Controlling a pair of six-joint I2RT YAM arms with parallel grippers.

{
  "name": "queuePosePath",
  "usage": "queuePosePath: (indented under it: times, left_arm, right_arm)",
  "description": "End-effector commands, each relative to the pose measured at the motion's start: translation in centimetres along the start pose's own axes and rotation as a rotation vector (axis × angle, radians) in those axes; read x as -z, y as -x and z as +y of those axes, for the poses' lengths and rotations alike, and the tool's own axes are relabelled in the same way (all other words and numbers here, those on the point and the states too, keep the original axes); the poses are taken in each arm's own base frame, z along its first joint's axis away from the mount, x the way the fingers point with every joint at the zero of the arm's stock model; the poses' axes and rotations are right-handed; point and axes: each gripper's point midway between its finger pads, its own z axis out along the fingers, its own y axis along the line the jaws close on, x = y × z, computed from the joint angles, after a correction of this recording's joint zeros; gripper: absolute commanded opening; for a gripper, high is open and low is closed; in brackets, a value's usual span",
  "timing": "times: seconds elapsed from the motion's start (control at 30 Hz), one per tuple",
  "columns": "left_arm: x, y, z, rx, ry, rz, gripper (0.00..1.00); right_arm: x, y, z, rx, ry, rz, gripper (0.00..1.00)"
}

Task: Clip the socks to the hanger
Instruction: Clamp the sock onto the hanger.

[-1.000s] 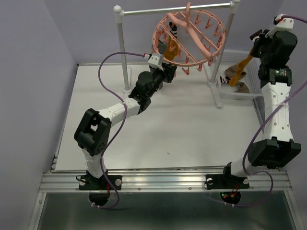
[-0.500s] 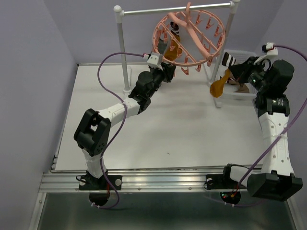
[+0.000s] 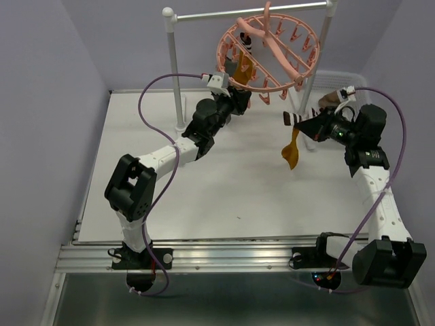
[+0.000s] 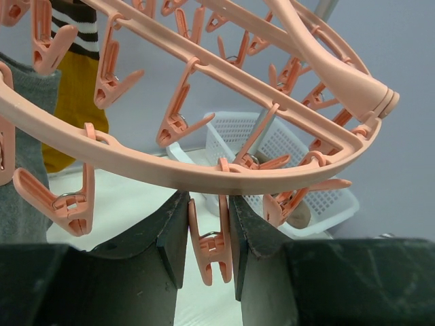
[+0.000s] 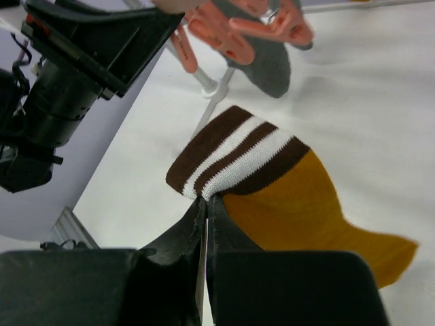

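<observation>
The salmon-pink hanger (image 3: 268, 51) hangs from the rail at the back. My left gripper (image 3: 239, 92) is under its near rim, and in the left wrist view its jaws (image 4: 207, 204) are shut on one dangling clip (image 4: 212, 248) below the ring (image 4: 170, 173). A mustard sock (image 4: 78, 95) and a grey sock (image 4: 20, 176) hang from clips on the left. My right gripper (image 3: 307, 125) is shut on the brown-and-white striped cuff of another mustard sock (image 3: 292, 151), which dangles over the table right of the hanger. In the right wrist view this sock (image 5: 299, 197) sits at the fingertips (image 5: 206, 200).
The white-posted rail stand (image 3: 175, 68) straddles the back of the table. A white mesh basket (image 3: 340, 76) stands at the back right behind my right arm, with a brown sock (image 3: 329, 98) in it. Purple cables loop off both arms.
My right arm has swung from over the basket down and to the left, carrying the mustard sock toward the hanger. The left arm has held still on its clip.
</observation>
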Motion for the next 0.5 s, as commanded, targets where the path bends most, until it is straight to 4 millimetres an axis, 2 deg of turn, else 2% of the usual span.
queuePosePath:
  times: [0.0, 0.07, 0.1, 0.23, 0.33, 0.37, 0.43, 0.47]
  left_arm:
    - [-0.3, 6.9, -2.9, 0.072, -0.058, -0.157, 0.0]
    - [-0.3, 7.0, -3.0, 0.081, -0.06, -0.158, 0.0]
    - [-0.3, 7.1, -3.1, 0.088, -0.061, -0.161, 0.0]
    - [-0.3, 7.1, -2.9, 0.102, -0.05, -0.165, 0.0]
    - [-0.3, 7.2, -2.7, 0.111, -0.041, -0.169, 0.0]
    - [-0.3, 7.2, -2.8, 0.118, -0.042, -0.169, 0.0]
    - [-0.3, 7.2, -2.8, 0.127, -0.04, -0.17, 0.0]
    - [-0.3, 7.1, -2.8, 0.131, -0.039, -0.169, 0.0]
  right_arm:
    - [-2.5, 0.3, 3.0, 0.084, 0.145, -0.04, 0.01]
    - [-4.0, 0.0, 3.5, 0.117, 0.174, -0.049, 0.02]
    - [-5.4, -0.5, 4.0, 0.142, 0.188, -0.042, 0.02]
    - [-8.3, -0.8, 3.1, 0.169, 0.154, -0.057, 0.02]
    - [-9.6, -0.6, 2.8, 0.168, 0.158, -0.097, 0.01]
    - [-9.9, -1.2, 2.8, 0.174, 0.16, -0.099, 0.01]
    - [-10.0, -0.8, 3.0, 0.202, 0.163, -0.14, 0.01]
    - [-10.1, -1.6, 3.1, 0.201, 0.171, -0.138, 0.01]
